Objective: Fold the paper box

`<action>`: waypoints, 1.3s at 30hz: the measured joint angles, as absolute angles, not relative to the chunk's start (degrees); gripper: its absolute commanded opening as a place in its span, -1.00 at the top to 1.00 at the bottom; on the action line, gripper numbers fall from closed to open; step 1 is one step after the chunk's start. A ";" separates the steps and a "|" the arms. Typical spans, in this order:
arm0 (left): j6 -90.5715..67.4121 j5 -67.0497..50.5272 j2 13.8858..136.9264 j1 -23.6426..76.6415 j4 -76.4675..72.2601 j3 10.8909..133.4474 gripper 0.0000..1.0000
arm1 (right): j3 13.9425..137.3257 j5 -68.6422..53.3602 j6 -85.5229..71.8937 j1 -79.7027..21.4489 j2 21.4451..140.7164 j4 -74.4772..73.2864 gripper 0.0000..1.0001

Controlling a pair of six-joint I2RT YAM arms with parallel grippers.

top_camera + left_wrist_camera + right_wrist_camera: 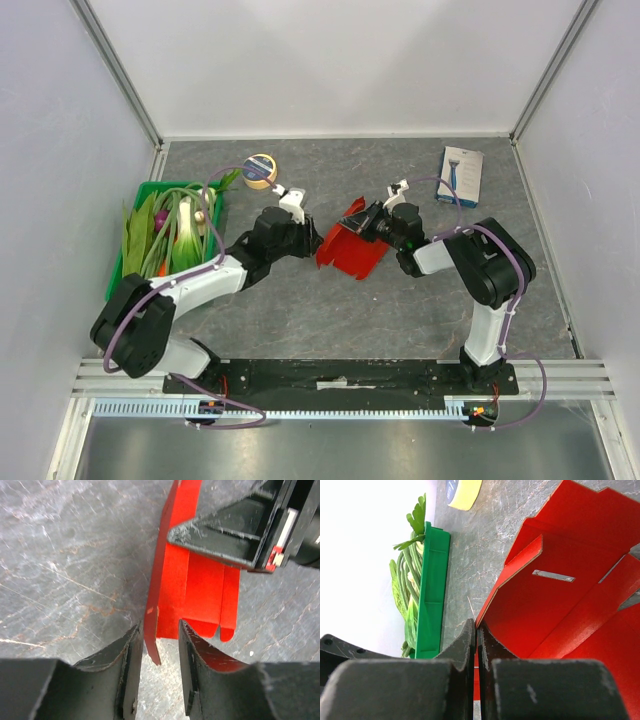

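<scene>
Both arms meet the glossy red thin-cardboard box blank point(350, 250): right gripper point(476, 630) clamped on its edge, left gripper point(160, 625) released astride a flap. It is likely light, springy and slick, so pinch near creases.

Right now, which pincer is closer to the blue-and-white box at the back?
The right. The right pincer, shut on the red paper, sits left of and in front of the blue-and-white box; the left pincer is farther left, across the paper.
</scene>
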State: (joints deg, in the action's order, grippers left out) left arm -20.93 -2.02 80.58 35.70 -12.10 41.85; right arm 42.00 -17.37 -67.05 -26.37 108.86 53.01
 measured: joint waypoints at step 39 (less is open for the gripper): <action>-20.75 5.52 73.82 39.81 -14.63 31.70 0.12 | 38.35 -17.15 -69.65 -26.22 109.36 59.79 0.95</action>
State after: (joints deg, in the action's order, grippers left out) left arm -20.75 5.52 73.82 39.81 -14.63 31.70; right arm 38.35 -17.15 -69.65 -26.22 109.36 59.79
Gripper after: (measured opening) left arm 0.517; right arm 0.028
